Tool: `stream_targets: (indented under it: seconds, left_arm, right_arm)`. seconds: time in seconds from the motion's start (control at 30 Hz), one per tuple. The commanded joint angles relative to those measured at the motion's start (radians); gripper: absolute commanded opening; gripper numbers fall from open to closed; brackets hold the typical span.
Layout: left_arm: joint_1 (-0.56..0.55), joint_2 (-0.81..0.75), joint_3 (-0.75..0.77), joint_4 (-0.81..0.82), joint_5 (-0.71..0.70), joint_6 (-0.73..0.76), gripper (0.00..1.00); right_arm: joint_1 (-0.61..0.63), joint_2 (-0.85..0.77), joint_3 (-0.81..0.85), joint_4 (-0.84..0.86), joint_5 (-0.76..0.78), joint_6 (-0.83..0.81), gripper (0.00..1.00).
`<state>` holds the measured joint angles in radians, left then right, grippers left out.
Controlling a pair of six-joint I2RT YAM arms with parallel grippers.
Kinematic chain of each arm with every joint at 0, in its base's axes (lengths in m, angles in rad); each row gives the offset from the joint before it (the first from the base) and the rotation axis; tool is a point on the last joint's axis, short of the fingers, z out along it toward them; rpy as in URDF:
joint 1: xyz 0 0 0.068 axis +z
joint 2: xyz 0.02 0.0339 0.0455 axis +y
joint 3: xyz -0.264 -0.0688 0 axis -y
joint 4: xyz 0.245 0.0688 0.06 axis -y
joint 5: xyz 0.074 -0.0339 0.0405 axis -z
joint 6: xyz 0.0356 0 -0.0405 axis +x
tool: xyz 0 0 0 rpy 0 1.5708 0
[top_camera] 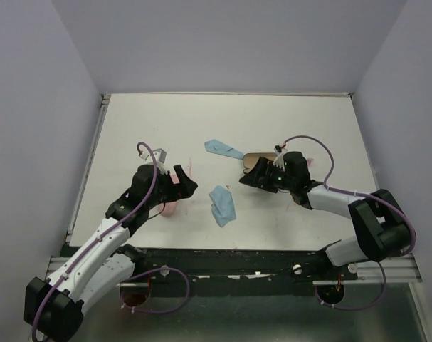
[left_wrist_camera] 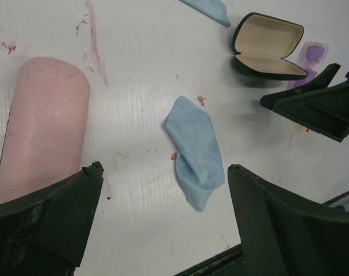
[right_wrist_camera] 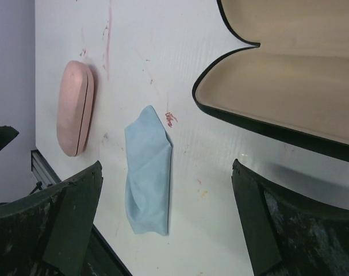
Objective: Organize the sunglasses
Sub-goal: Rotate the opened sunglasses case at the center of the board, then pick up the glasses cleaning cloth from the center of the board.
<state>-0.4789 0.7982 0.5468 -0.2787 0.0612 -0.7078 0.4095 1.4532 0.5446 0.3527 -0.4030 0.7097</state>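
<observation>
The purple sunglasses (left_wrist_camera: 313, 56) lie just to the right of the open black case (left_wrist_camera: 269, 43), close to my right hand (right_wrist_camera: 165, 167), which, like my left hand (left_wrist_camera: 164, 168), is spread wide and empty. I judge I'm only starting: next I must pinch that thin frame low and lay it in the case. I count one pair in sight, two cases, the pink case (left_wrist_camera: 45, 121) shut by my left, and two blue cloths (left_wrist_camera: 196, 150).

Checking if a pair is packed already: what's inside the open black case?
Only bare beige lining shows inside the black case; no glasses. Its near wall hides part of the lower shell's floor. The purple sunglasses lie outside, beside it.
</observation>
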Motion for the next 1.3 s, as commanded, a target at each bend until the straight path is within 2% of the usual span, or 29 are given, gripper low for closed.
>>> stream_targets:
  seconds: [0.0, 0.17, 0.27, 0.4, 0.5, 0.7, 0.97, 1.0, 1.17, 1.27]
  left_arm:
    - [0.002, -0.024, -0.021, -0.011, 0.006, -0.010, 0.99]
    - [0.000, -0.031, -0.028, -0.042, 0.002, -0.019, 0.99]
    - [0.000, -0.036, -0.041, -0.056, 0.000, -0.032, 0.99]
    - [-0.001, -0.050, -0.061, -0.077, -0.011, -0.050, 0.99]
    - [-0.001, -0.057, -0.068, -0.097, -0.018, -0.062, 0.99]
    - [-0.004, -0.085, -0.093, -0.120, -0.037, -0.071, 0.99]
    - [-0.004, -0.114, -0.117, -0.122, -0.038, -0.079, 0.99]
    - [-0.006, -0.117, -0.120, -0.123, -0.041, -0.081, 0.99]
    - [-0.004, -0.148, -0.122, -0.139, -0.054, -0.094, 0.99]
    - [-0.006, -0.191, -0.117, -0.161, -0.090, -0.110, 0.99]
  right_arm:
    - [0.025, -0.014, -0.002, -0.001, 0.076, 0.001, 1.00]
    - [0.087, -0.088, 0.015, -0.142, 0.162, -0.059, 1.00]
    - [0.179, -0.123, 0.043, -0.246, 0.246, -0.085, 1.00]
    - [0.297, -0.116, 0.090, -0.404, 0.378, -0.053, 0.93]
    - [0.374, -0.082, 0.118, -0.452, 0.446, -0.029, 0.88]
    - [0.475, -0.004, 0.152, -0.478, 0.486, 0.017, 0.66]
    - [0.523, 0.096, 0.181, -0.437, 0.484, 0.042, 0.49]
    - [0.529, 0.111, 0.187, -0.434, 0.484, 0.042, 0.45]
    - [0.555, 0.162, 0.274, -0.437, 0.480, 0.010, 0.03]
    - [0.575, 0.179, 0.382, -0.468, 0.489, -0.039, 0.01]
